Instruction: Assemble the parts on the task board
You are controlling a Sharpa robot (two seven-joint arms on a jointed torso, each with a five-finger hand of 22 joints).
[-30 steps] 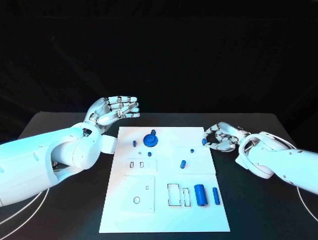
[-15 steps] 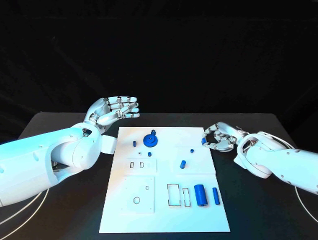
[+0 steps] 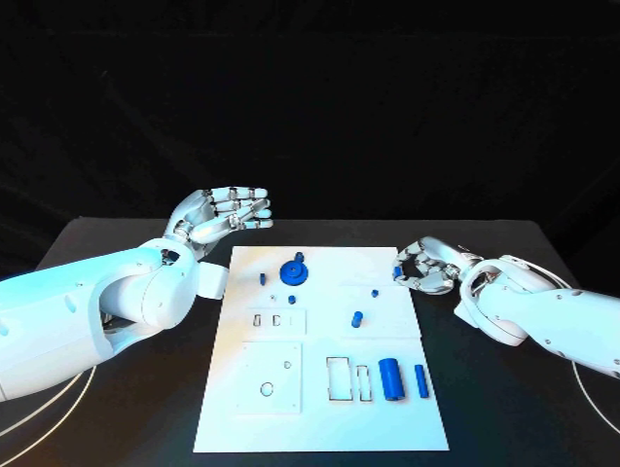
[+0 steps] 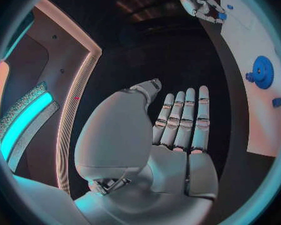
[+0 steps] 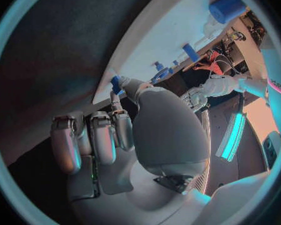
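Observation:
The white task board [image 3: 324, 428] lies in the middle of the table. On it are a blue gear [image 3: 294, 271], small blue pegs [image 3: 356, 318] and two blue cylinders [image 3: 389, 377] near the front right. My right hand [image 3: 424, 265] hovers at the board's far right edge with its fingers curled. A small blue part [image 5: 115, 82] sits pinched at its thumb tip, and the same part [image 4: 222, 16] shows in the left wrist view. My left hand [image 3: 226, 214] is raised beyond the board's far left corner. Its fingers [image 4: 184, 117] are stretched out and hold nothing.
The board has several empty slots [image 3: 349, 379] and a square plate with a round hole [image 3: 268, 389]. White cables [image 3: 29, 428] curve over the black table on the left, with another cable [image 3: 604, 409] on the right. Bare table lies on both sides of the board.
My right hand has edged very slightly towards the board with the small blue part. The left arm and the parts on the board have not moved.

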